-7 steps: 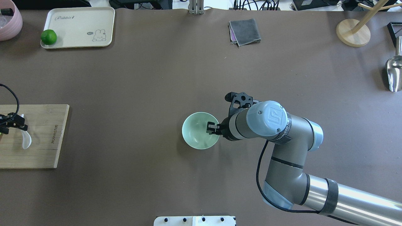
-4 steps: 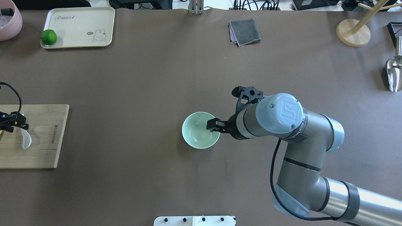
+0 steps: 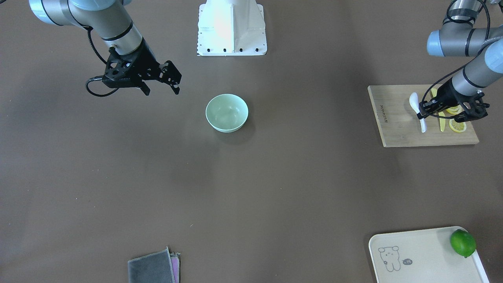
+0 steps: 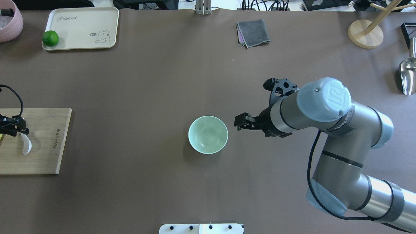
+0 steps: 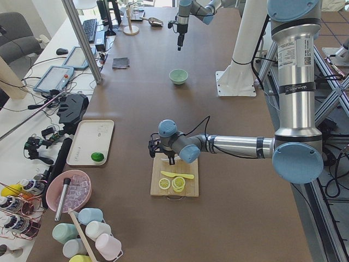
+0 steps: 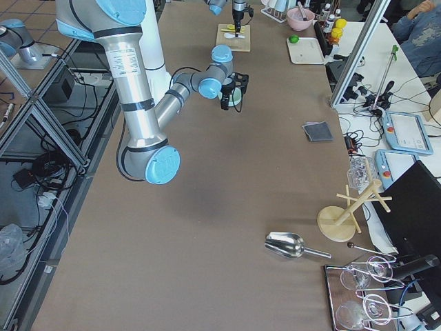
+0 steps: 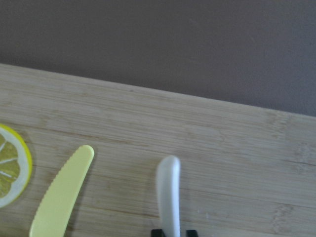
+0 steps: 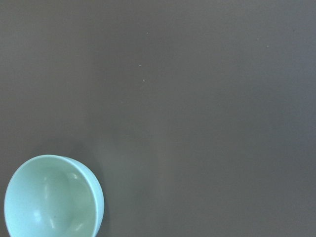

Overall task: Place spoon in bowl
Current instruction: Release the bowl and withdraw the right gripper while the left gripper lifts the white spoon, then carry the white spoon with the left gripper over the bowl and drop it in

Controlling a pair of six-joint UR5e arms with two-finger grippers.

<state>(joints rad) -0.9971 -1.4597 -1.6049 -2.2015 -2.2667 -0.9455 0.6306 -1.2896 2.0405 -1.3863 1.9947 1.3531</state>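
The white spoon [image 3: 414, 103] is at the wooden cutting board [image 3: 397, 131] on the table's left end. My left gripper [image 3: 422, 114] is shut on it; in the left wrist view the spoon [image 7: 168, 195] stands between the two fingertips. It also shows in the overhead view [image 4: 26, 145], below the left gripper [image 4: 16, 129]. I cannot tell whether it is clear of the board. The mint-green bowl [image 4: 208, 135] stands empty mid-table, also in the right wrist view [image 8: 52, 197]. My right gripper [image 4: 243, 125] is open and empty, a short way right of the bowl, not touching it.
A pale-yellow knife [image 7: 60, 197] and lemon slices [image 3: 457, 125] lie on the board beside the spoon. A cream tray [image 4: 84, 19] with a lime [image 4: 50, 38] is at the far left, a grey cloth [image 4: 253, 32] at the far middle, a metal scoop [image 4: 408, 76] at the right.
My right gripper has drawn back to the right from the bowl's rim and now stands apart from it. The spoon in the left gripper has tipped and looks narrower.
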